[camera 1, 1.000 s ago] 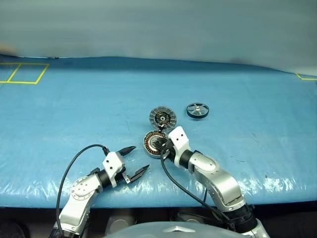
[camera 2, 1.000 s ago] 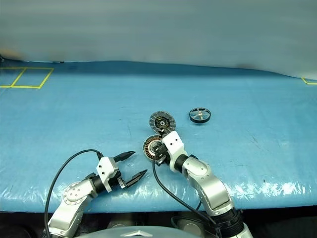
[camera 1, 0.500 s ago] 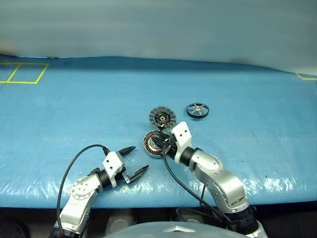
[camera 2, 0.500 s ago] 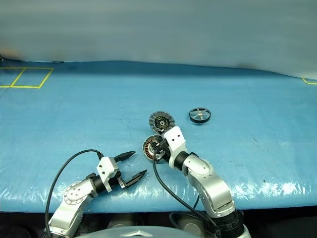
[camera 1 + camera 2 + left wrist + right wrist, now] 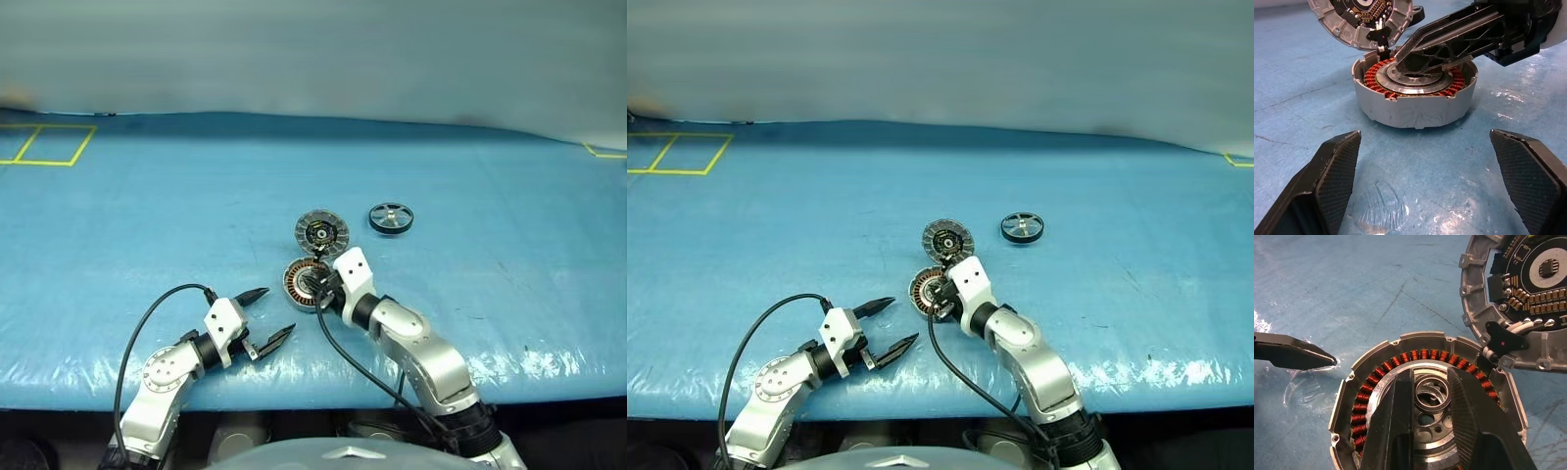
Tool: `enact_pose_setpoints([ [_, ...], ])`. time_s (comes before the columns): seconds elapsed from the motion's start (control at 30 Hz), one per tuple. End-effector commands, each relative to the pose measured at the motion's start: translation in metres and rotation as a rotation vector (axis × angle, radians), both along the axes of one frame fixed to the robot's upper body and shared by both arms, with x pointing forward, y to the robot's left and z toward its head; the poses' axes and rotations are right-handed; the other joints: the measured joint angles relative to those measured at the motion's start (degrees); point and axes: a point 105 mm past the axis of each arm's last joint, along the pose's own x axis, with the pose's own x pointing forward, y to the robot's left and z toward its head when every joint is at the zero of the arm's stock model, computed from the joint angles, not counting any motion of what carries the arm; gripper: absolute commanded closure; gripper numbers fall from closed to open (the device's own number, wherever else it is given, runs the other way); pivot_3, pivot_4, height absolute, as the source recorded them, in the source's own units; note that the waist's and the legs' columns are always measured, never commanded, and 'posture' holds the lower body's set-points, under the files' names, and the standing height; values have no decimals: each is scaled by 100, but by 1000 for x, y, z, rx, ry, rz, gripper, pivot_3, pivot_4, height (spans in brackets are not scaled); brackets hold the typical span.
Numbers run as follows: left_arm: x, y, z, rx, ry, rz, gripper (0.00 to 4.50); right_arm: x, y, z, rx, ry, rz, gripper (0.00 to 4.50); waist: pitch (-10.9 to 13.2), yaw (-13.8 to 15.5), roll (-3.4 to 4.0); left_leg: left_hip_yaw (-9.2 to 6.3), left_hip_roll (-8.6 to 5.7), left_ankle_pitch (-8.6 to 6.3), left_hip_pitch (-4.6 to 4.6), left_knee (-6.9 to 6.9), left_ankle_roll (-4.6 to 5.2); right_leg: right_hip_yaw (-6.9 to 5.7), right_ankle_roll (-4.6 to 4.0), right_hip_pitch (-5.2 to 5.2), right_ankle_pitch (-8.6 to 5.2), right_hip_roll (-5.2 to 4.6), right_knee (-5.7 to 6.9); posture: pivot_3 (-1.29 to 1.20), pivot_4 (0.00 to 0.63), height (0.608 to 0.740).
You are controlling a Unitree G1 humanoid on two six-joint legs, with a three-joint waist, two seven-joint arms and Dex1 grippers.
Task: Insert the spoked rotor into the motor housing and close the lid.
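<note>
Motor housing (image 5: 306, 283) as landmark, resting on the blue table cover (image 5: 147, 215) with copper windings exposed. Nearer the robot and to its left, the left gripper (image 5: 266, 316) hovers with fingers spread wide, holding nothing. Over the housing, the right gripper (image 5: 1431, 396) has its fingers parted either side of the silver hub ring; a firm grasp cannot be told. Just beyond the housing, joined at its edge, lies the lid (image 5: 321, 233). Farther right, apart, sits the spoked rotor (image 5: 391, 217).
</note>
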Motion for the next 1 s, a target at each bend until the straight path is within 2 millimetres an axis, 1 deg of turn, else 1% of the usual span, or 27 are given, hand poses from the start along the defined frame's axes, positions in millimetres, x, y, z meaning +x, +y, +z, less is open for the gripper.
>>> enact_pose_setpoints([
  [0.03, 1, 1, 5, -15, -28, 6, 0, -1, 1, 4, 16, -10, 8, 2536, 0, 2, 0, 0, 0, 0, 0, 0, 0, 0, 0, 0, 0, 0, 0, 0, 150, 740],
  [0.13, 2, 1, 6, -16, -28, 8, 0, -5, 2, 8, 14, -16, 30, 1503, 0, 3, 0, 0, 0, 0, 0, 0, 0, 0, 1, 0, 0, -1, 0, 0, 150, 740],
  [0.27, 1, 1, 5, -17, -28, 11, 0, -12, 0, 22, 19, -41, 60, 226, 0, 5, 1, -1, -1, 0, -2, 1, 0, -1, 0, -1, 0, -2, 0, 0, 150, 740],
  [0.33, 1, 1, 5, -18, -27, 10, 0, -14, -1, 34, 37, -63, 60, 226, 1, 4, 1, -1, 0, 0, -2, 0, 0, -1, 0, -2, 0, -2, 0, 0, 150, 740],
  [0.4, 2, 0, 5, -19, -28, 10, 0, -13, -3, 39, 31, -66, 42, 226, 1, 2, 1, -1, 0, 0, -2, 0, 0, -1, 0, -2, 0, -2, 1, 0, 150, 740],
  [0.5, 2, 0, 6, -20, -30, 8, 0, -6, -6, 37, -38, -53, -10, 876, 1, -1, 1, 0, 1, 0, 0, 0, 0, -1, 0, -2, 0, -1, 1, 0, 150, 740],
  [0.73, 3, 0, 7, -14, -41, 8, 0, 2, 0, 38, -98, -21, -38, 3157, 1, 1, 1, 0, 0, 1, -4, -2, -1, -1, -2, -6, 0, -2, 2, 0, 150, 740],
  [0.77, 3, 0, 7, -12, -43, 9, 0, 2, 1, 38, -101, -17, -41, 3560, 1, 2, 1, 0, 0, 1, -4, -3, -1, -2, -2, -6, 0, -2, 2, 0, 150, 740],
  [0.83, 4, 1, 7, -9, -50, 16, 0, 4, 2, 36, -114, -10, -44, 4223, 1, 0, 1, 0, 0, 1, -4, -3, -1, -2, -1, -6, 0, -1, 1, 0, 150, 740],
  [0.87, 4, 1, 8, -9, -52, 18, 0, 4, 3, 36, -119, -7, -42, 4481, 1, 0, 1, 0, 0, 1, -4, -2, -1, -2, -1, -6, 0, -2, 1, 0, 150, 740],
  [1.0, 4, 0, 7, -9, -54, 20, 0, 4, 5, 36, -130, -2, -28, 4481, 1, 0, 1, 0, -1, 1, -3, -1, -1, -1, -1, -4, 0, -2, 1, 0, 150, 740],
])
